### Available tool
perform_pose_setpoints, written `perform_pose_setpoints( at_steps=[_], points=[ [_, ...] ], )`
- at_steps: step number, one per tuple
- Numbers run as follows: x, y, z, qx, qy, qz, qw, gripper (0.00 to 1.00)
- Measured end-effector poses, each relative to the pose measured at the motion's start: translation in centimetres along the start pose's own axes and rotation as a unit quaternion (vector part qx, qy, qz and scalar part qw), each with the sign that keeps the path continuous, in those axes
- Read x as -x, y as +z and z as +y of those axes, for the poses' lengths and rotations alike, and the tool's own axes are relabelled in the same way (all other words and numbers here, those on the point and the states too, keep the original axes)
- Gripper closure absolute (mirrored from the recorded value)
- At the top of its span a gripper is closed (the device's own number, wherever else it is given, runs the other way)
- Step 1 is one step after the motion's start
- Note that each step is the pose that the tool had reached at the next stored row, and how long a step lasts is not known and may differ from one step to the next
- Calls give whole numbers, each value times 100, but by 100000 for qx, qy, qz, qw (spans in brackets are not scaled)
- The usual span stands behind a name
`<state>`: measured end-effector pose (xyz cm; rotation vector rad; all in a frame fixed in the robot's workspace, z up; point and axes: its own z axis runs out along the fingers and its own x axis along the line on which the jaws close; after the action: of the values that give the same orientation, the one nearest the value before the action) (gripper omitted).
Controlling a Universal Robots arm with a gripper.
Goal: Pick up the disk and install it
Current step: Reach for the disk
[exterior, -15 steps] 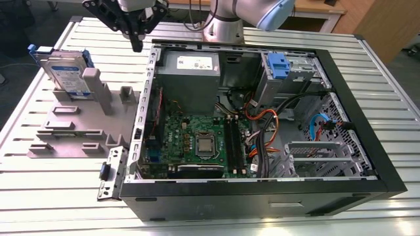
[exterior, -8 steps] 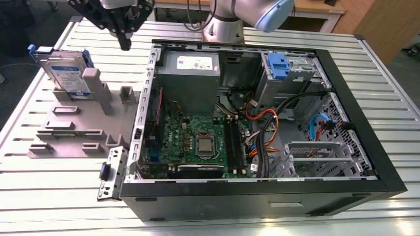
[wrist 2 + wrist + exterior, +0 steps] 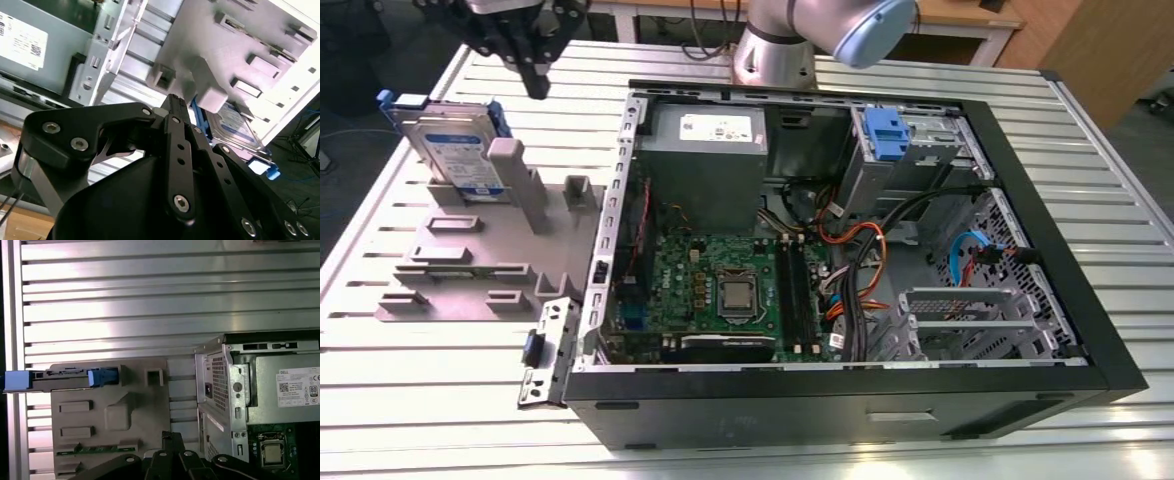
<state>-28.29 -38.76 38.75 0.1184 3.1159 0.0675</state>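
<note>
The disk (image 3: 458,150) is a silver drive with a white-and-blue label and blue rails. It stands on edge in a grey holder (image 3: 467,262) at the exterior view's left. In the first wrist view the disk (image 3: 65,377) appears edge-on, and in the second wrist view the disk (image 3: 235,125) lies beyond the fingertips. My gripper (image 3: 535,88) hangs above the table, higher than the disk and to the exterior view's right of it, touching nothing. Its black fingers meet at the tips in both wrist views, gripper (image 3: 175,100) and gripper (image 3: 171,436), with nothing between them.
An open computer case (image 3: 854,392) lies on the slatted metal table (image 3: 400,390), right of the holder. Inside are a grey power supply (image 3: 707,150), a blue-latched drive bay (image 3: 887,135), a motherboard (image 3: 720,290) and loose cables. The arm's base (image 3: 774,50) stands behind the case.
</note>
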Motion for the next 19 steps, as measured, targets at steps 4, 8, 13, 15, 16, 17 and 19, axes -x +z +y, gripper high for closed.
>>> perform_pose_setpoints(
  at_steps=[4,8,13,15,16,17,19],
  points=[
    [-158,9,16,-9,1,94,100000,89],
    [-287,23,47,-18,0,267,100000,89],
    [-479,36,61,-43,15,578,99998,89],
    [-573,43,62,-49,24,676,99998,89],
    [-618,47,64,-52,28,713,99997,89],
    [-664,51,67,-62,23,748,99997,89],
    [-753,65,80,-57,21,766,99997,89]
  ],
)
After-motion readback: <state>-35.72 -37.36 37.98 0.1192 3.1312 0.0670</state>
